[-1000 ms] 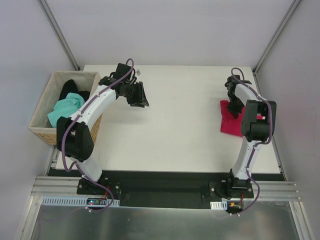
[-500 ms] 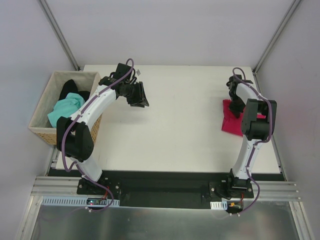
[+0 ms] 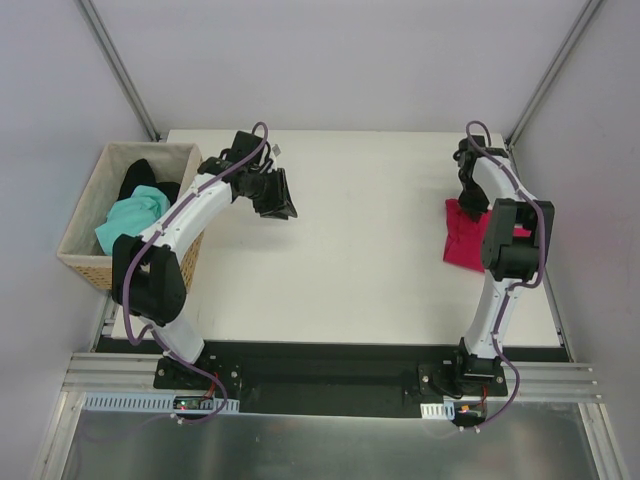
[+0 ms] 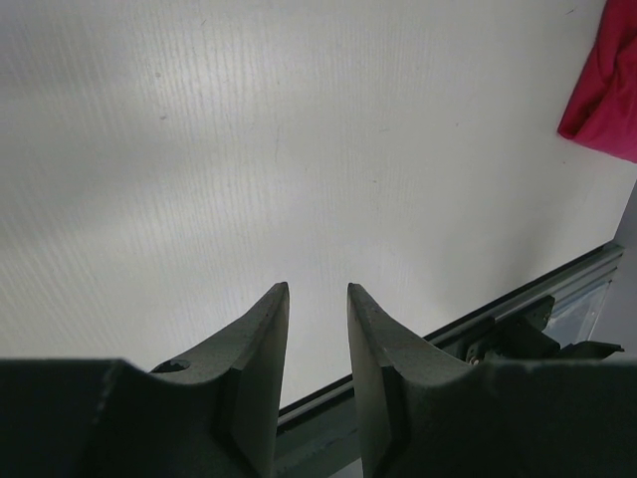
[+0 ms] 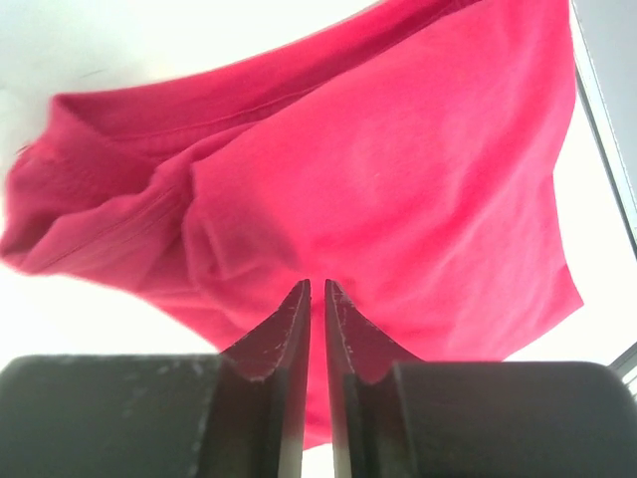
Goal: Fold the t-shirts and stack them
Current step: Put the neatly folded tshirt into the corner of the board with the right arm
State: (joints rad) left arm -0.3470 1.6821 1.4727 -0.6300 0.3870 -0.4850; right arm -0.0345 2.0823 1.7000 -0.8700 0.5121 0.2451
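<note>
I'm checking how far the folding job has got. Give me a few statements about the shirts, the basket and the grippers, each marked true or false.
1. The crimson t-shirt lies on the table near its right edge. True.
2. The left gripper holds the mint-green t-shirt. False: its jaws are apart and empty over bare table, and that shirt sits in the basket.
3. The black t-shirt is in the basket. True.
4. The basket stands at the table's right side. False: it is at the left side.
5. All three shirts are stacked together. False: only the crimson one is on the table.
</note>
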